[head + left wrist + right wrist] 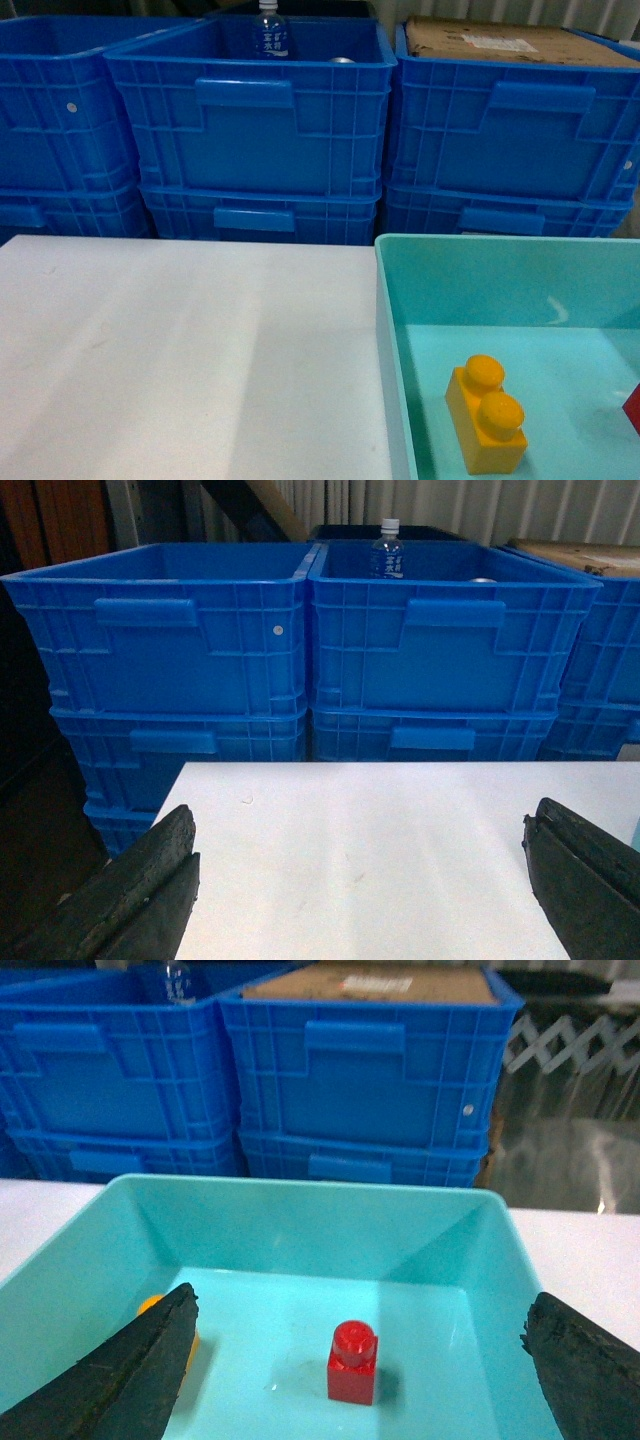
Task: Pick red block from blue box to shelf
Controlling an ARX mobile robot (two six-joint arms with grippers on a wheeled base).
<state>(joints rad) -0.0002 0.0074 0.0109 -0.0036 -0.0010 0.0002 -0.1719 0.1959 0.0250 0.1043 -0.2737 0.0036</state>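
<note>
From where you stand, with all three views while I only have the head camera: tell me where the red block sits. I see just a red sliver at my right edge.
Observer: The red block stands upright on the blue box floor, stud up, between the right gripper fingers.
Operator: Report that gripper's state.
Observer: Open, fingers wide apart, touching nothing.
Operator: Now the left gripper.
Observer: The left gripper is open too, over the white table, holding nothing.

Unreadable print on bottle (270, 35) label
</note>
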